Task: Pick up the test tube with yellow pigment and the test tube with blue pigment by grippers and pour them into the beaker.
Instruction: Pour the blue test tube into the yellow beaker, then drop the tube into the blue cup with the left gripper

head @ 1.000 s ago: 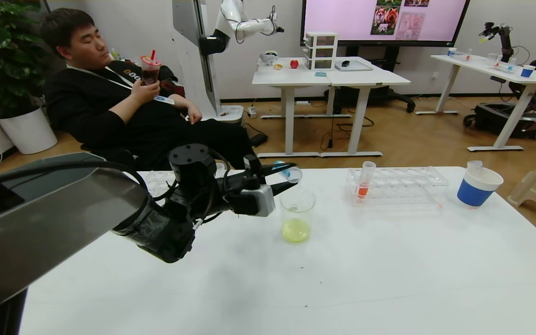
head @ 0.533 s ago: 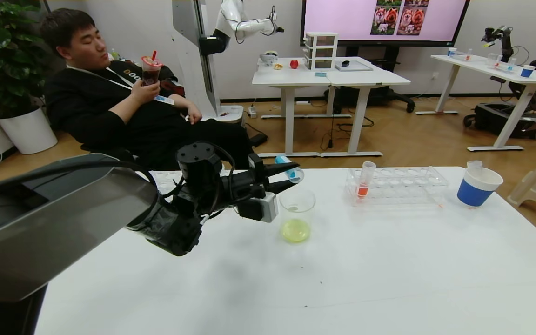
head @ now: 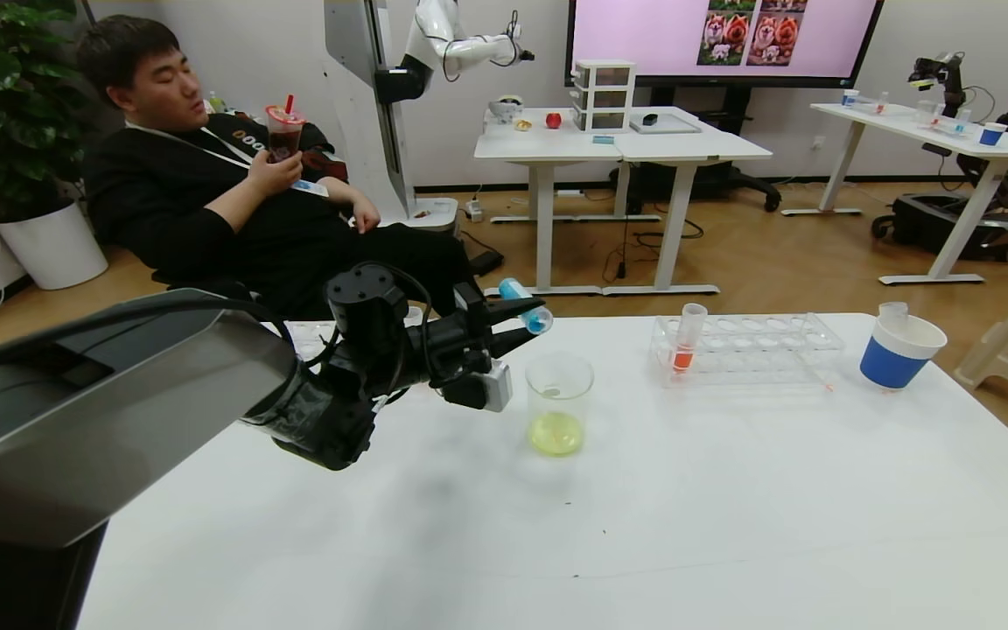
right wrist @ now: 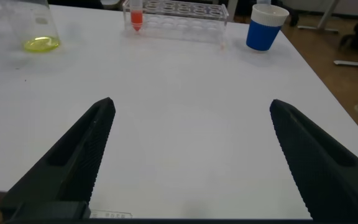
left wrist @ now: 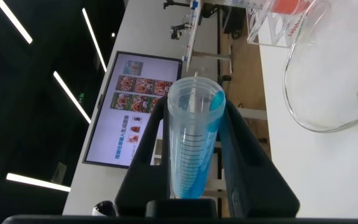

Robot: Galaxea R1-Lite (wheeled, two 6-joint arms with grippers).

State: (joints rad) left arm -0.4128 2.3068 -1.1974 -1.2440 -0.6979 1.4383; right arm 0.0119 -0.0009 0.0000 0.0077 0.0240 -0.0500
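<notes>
Above bench (head: 731, 525), beside beaker (head: 558, 404) rim | left gripper (head: 517, 322) jaws clenched on test tube with blue pigment (head: 525, 306) | tube near-horizontal, mouth toward the rack side, slightly down | beaker held yellow liquid | right gripper (right wrist: 188, 134) jaws spread wide, low over bench

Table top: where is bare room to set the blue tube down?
Bare: the white table's near half, in front of the clear glass beaker, below the open right tool. Crowded: the far edge, with left tool holding the blue-liquid tube, clear tube rack, blue-banded paper cup.
</notes>
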